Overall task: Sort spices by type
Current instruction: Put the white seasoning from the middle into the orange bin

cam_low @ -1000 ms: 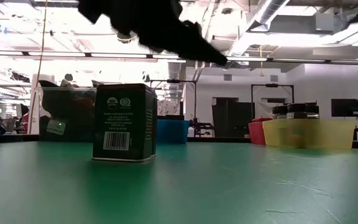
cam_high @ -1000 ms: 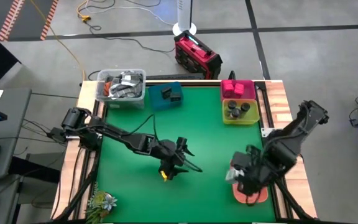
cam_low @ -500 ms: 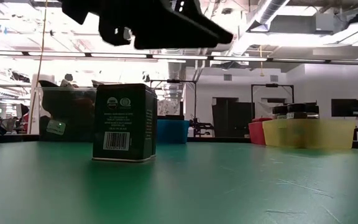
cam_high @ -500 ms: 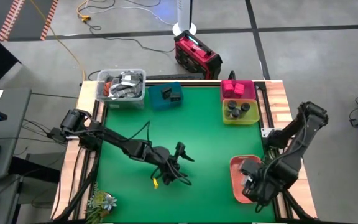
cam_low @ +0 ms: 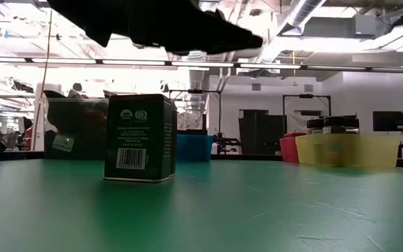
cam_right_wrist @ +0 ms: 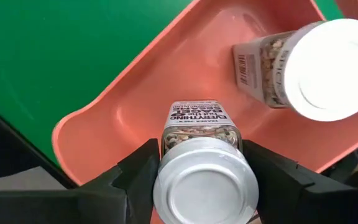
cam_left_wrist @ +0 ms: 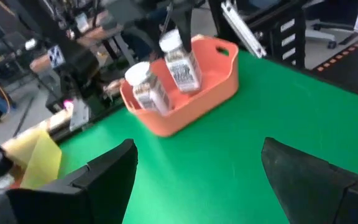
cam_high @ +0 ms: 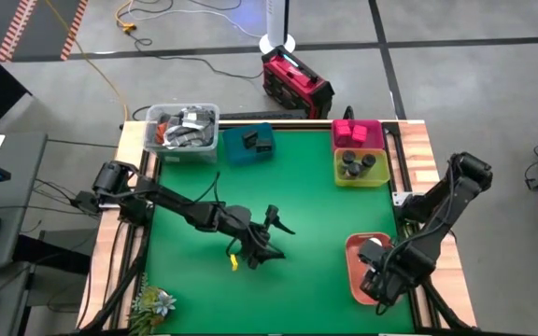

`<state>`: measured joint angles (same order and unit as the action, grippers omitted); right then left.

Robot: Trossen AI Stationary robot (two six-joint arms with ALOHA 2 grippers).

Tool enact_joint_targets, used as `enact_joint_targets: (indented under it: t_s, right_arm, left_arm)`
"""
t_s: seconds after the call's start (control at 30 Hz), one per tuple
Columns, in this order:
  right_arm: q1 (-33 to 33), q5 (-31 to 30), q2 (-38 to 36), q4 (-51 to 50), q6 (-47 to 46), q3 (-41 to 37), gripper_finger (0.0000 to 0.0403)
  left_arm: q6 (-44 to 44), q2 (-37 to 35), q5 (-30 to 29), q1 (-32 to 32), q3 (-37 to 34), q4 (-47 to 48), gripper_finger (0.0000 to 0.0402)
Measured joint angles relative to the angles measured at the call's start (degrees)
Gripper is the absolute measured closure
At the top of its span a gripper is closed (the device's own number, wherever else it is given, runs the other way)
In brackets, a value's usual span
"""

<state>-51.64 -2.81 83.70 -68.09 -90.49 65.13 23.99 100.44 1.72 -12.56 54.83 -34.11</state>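
1. Starting at the table's left rear, a clear tub (cam_high: 182,130) of grey clutter stands beside a teal tray (cam_high: 250,145) that already carries a dark tin.
2. Hovering over mid-table, the left gripper (cam_high: 271,235) has its fingers spread wide and holds nothing. A dark green tin (cam_low: 139,138) stands upright on the mat, its long axis vertical; the low view places it just under this arm, which is by far the nearer one. Seen from above, the arm covers the tin, so which way it lies from the fingertips cannot be told.
3. Nothing stands between that tin and the teal tray, as far as the pictures show.
4. Farther right at the rear, a pink tray (cam_high: 358,133) of magenta boxes sits just behind a yellow tray (cam_high: 361,168) of dark-lidded jars.
5. At the front right, the right gripper (cam_right_wrist: 202,180) is closed on a white-capped jar (cam_right_wrist: 205,180), held upright over the salmon tray (cam_high: 356,275).
6. A second white-capped jar (cam_right_wrist: 309,65) already stands in that tray, just beside the held one, so the drop must be placed clear of it.
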Motion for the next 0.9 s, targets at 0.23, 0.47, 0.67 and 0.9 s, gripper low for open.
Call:
enact_joint_targets:
  t_s: [0.23,0.47,0.67,0.9]
  right_arm:
    - [1.9,-0.1,0.0,-0.2,-0.6,-0.1,0.0154]
    - [2.6,0.0,0.0,0.9,-0.6,-0.1,0.0152]
    - [2.7,0.0,0.0,1.1,0.3,-0.1,0.0152]
    - [4.7,1.3,0.0,2.6,1.8,-0.1,0.0152]
  left_arm:
    - [-1.3,0.0,-0.4,0.3,-0.7,0.9,0.0072]
    - [-2.7,-0.1,-0.9,0.1,-0.7,1.6,0.0072]
    - [-3.0,-0.9,-1.0,0.1,-0.7,4.0,0.0072]
    - [-2.6,-7.6,-1.3,0.3,-0.7,9.9,0.0072]
